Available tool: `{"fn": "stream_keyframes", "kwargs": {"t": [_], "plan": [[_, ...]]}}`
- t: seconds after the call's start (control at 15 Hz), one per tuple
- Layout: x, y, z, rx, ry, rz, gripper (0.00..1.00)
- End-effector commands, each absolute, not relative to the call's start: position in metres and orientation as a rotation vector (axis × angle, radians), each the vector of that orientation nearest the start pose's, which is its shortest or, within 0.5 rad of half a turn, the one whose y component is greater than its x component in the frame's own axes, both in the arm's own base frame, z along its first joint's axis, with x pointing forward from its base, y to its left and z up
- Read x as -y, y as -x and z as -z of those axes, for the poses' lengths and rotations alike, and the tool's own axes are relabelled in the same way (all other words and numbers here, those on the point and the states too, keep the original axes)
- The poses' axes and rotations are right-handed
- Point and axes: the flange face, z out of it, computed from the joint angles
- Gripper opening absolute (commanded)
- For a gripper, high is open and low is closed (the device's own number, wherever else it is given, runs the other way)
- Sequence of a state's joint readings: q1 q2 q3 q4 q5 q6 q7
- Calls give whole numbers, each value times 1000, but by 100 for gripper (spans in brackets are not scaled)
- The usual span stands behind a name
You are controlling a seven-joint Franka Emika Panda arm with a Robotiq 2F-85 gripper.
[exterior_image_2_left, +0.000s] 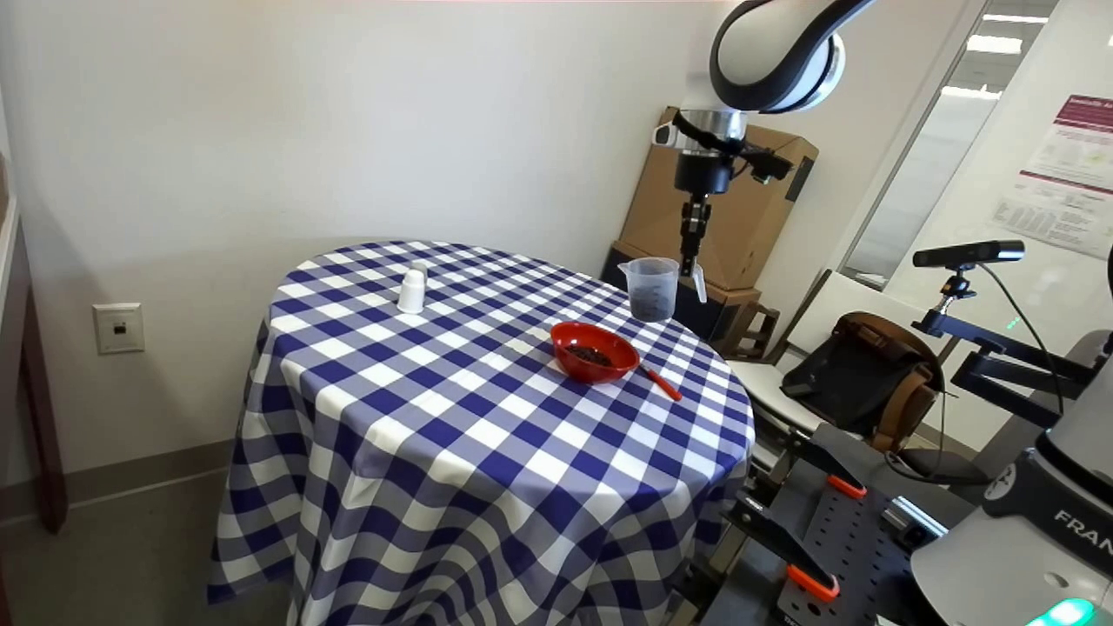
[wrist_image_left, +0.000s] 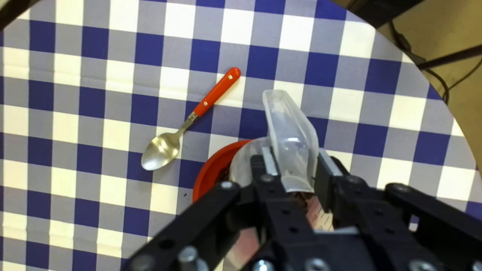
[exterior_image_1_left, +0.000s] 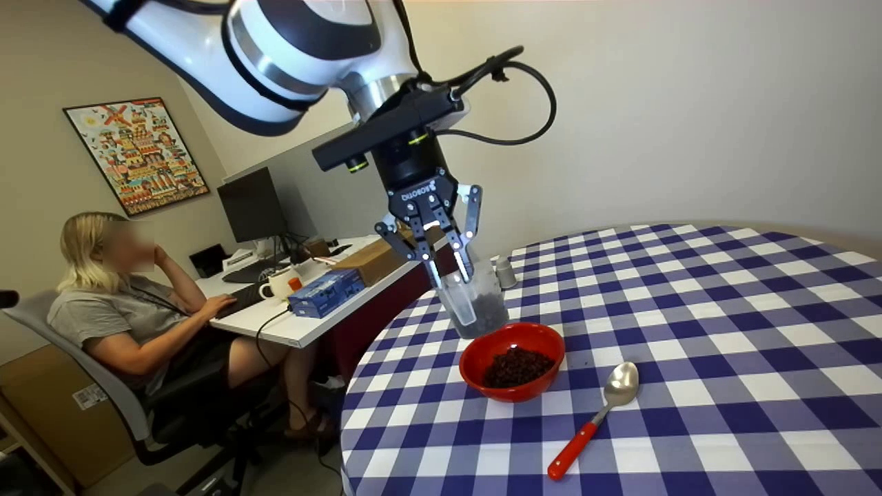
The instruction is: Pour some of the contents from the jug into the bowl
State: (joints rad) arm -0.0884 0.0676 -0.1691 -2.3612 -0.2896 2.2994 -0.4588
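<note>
The jug, see-through with dark contents low inside, is in the air in both exterior views (exterior_image_1_left: 488, 310) (exterior_image_2_left: 652, 289). It looks roughly upright. My gripper (exterior_image_1_left: 451, 275) is shut on the jug's handle; in the wrist view the handle sits between the fingers (wrist_image_left: 295, 162). The jug's body (wrist_image_left: 243, 160) is partly hidden behind the fingers there. The red bowl (exterior_image_1_left: 475, 368) stands on the table below and close to the jug, with dark brown bits inside. It also shows in an exterior view (exterior_image_2_left: 596, 372) and, mostly covered by jug and gripper, in the wrist view (wrist_image_left: 203, 182).
A spoon with a red handle (exterior_image_1_left: 575, 448) lies beside the bowl. Small white cup-like things (exterior_image_2_left: 411, 292) stand farther off on the checked tablecloth (exterior_image_2_left: 487, 417). The table's rounded edge is near the bowl. A person (exterior_image_1_left: 131, 317) sits at a desk (exterior_image_1_left: 275, 324) beyond the table.
</note>
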Motion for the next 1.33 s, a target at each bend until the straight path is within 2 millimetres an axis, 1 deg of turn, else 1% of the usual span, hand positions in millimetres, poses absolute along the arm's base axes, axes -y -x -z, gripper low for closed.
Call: {"fn": "stream_keyframes", "kwargs": {"t": [0.0, 0.2, 0.53, 0.67, 0.87, 1.27], "plan": [[124, -498, -273, 782, 3258, -521, 12], [120, -507, -261, 876, 3288, -631, 12], [110, -521, -249, 1034, 3369, -784, 12], [101, -523, -242, 1120, 3398, -857, 12], [82, -524, -229, 1269, 3438, -955, 12], [43, -523, -205, 1568, 3535, -1071, 12]]}}
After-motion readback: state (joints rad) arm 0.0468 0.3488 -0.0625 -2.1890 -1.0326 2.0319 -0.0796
